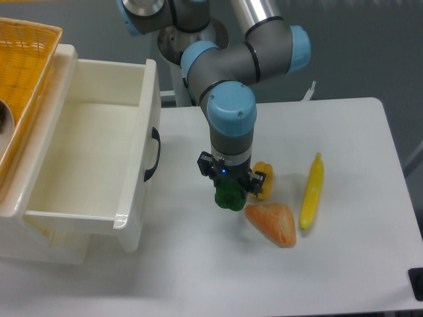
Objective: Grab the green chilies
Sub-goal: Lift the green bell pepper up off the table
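Observation:
The green chilies [229,196], a small glossy dark-green pepper-shaped toy, hang just under the arm's wrist, left of the middle of the white table. My gripper [230,193] points straight down and is shut on it, holding it well above the tabletop. The wrist hides the top of the toy and most of the fingers.
A yellow pepper [263,180] sits right behind the gripper, an orange wedge-shaped piece [272,222] lies just to its right, and a long yellow piece [311,191] lies further right. An open white drawer [92,158] stands at the left, with a yellow basket [23,72] above it.

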`<action>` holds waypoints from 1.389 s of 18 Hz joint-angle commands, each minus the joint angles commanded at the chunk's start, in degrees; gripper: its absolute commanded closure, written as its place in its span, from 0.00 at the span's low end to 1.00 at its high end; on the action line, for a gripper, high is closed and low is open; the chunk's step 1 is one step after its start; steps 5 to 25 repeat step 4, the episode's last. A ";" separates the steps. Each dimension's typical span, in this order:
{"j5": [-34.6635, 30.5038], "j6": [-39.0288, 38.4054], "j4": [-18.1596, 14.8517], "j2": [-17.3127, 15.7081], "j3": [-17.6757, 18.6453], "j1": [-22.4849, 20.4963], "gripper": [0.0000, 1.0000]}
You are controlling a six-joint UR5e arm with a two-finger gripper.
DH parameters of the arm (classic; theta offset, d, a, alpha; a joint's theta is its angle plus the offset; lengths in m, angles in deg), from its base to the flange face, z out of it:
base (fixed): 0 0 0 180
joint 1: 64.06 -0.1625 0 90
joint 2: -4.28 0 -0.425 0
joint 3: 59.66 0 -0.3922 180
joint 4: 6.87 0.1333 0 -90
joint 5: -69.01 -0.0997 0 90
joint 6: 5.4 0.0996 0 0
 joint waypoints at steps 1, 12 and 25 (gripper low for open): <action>0.09 0.00 0.09 0.00 0.26 -0.09 0.63; 0.09 0.00 0.09 0.00 0.26 -0.09 0.63; 0.09 0.00 0.09 0.00 0.26 -0.09 0.63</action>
